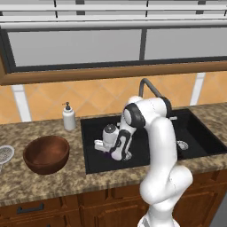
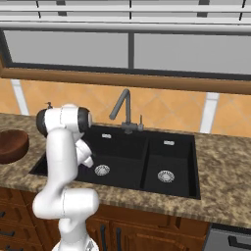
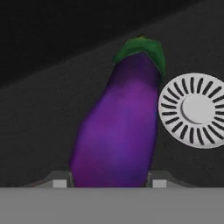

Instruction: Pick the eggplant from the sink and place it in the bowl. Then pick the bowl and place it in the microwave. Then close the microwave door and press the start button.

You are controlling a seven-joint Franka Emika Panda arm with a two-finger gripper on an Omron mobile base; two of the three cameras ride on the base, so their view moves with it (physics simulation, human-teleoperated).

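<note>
The pincer [image 3: 109, 183] is low in the sink [image 1: 93, 128], its two fingertips [image 3: 59, 183] flanking the eggplant's [image 3: 120, 131] wide end, set for a sideways grasp. Whether they press it, I cannot tell. A drain [image 3: 194, 109] lies beside the stem end; the bowl [image 1: 46, 153] waits on the tabletop [image 1: 26, 186], well apart.

Base views flank sink [image 1: 204, 137]; hand view close inside basin.
</note>
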